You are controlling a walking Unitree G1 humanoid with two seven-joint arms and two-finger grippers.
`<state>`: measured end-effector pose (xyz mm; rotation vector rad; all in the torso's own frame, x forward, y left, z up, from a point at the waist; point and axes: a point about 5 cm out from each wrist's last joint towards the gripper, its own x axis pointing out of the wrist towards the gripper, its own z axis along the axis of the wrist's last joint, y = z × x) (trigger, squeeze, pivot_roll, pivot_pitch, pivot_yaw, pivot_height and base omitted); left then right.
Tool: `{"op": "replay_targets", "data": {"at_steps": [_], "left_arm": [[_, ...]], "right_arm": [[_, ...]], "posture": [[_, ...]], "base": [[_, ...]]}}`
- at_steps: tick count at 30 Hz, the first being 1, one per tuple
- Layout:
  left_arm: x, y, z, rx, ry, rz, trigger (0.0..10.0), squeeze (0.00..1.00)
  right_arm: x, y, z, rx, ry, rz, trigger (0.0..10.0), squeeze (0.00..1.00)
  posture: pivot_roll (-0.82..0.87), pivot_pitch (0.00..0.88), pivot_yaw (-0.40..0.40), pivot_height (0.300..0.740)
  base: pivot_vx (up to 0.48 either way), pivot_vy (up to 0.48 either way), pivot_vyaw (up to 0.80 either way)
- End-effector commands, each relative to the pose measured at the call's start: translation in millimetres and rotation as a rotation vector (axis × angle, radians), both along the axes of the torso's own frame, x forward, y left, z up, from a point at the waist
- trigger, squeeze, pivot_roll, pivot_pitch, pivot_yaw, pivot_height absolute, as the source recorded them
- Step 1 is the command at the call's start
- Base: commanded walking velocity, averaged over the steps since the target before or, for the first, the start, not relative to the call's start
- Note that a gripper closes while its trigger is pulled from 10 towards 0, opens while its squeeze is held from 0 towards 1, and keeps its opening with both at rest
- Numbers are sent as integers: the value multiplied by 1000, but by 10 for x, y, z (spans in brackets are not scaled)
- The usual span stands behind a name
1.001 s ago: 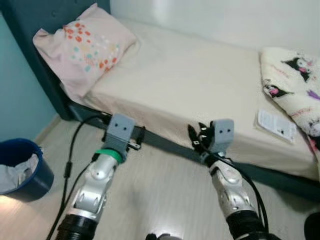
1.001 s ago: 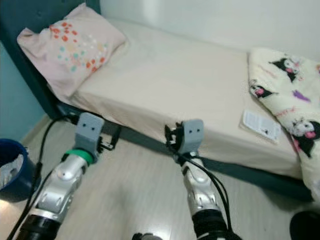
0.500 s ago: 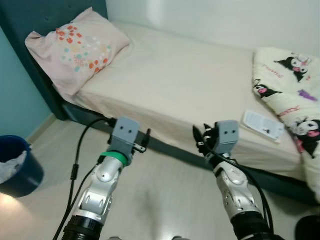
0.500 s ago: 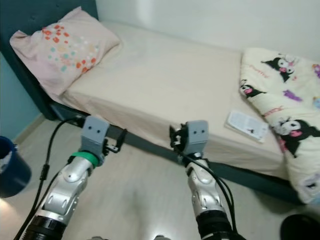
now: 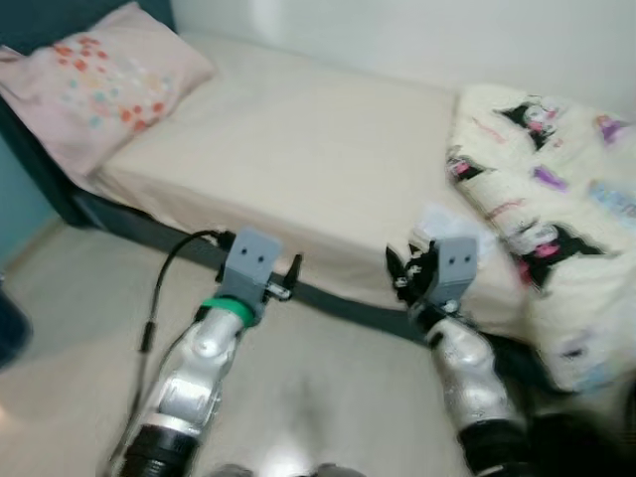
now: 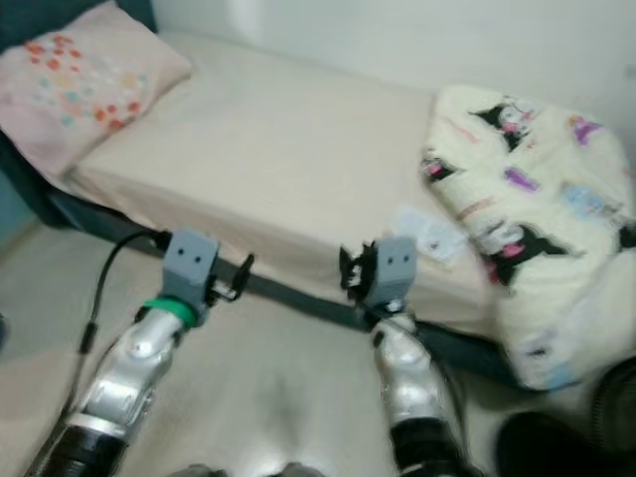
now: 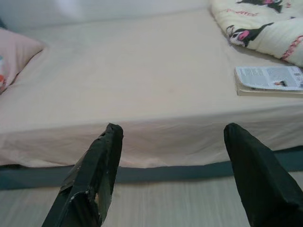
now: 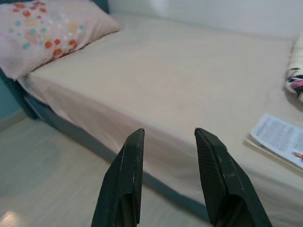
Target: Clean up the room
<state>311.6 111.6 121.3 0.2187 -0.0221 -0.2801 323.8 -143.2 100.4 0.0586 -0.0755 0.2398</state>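
Observation:
A bed with a cream sheet stands in front of me. On it lie a pink flowered pillow at the left end, a crumpled cream blanket with cartoon prints at the right, and a white booklet near the front edge beside the blanket. My left gripper is open and empty, held above the floor short of the bed's edge. My right gripper is open too, nothing between its fingers, level with the mattress side near the booklet.
A dark bed frame runs along under the mattress. Pale wood floor lies between me and the bed. A black cable hangs from my left arm. A dark object sits on the floor at the right.
The camera has swung to the right and the picture is blurred. The blue bin at the left has mostly left the view and more of the blanket shows. Both arms keep their pose.

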Motion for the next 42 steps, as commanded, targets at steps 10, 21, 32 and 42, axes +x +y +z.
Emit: {"op": "replay_targets", "data": {"at_steps": [10,21,32,42], "left_arm": [[-14,-33,-39,4,14,-11,10000,0],[-3,-28,-50,-10,30,5,10000,0],[34,-53,11,16,-23,-5,10000,0],[34,-79,13,11,-23,-15,10000,0]], "right_arm": [[-13,-34,-29,-6,10,-8,10000,0],[-20,-42,-43,1,17,-15,10000,0],[-21,-45,-43,2,16,-19,10000,0],[-22,-57,-47,6,20,-22,10000,0]], "posture": [[-59,54,-1,713],[-60,58,3,713],[-64,60,6,713],[-69,61,5,713]], "base": [[0,-400,0],[0,-97,-121],[375,0,-80],[480,0,-213]]}}
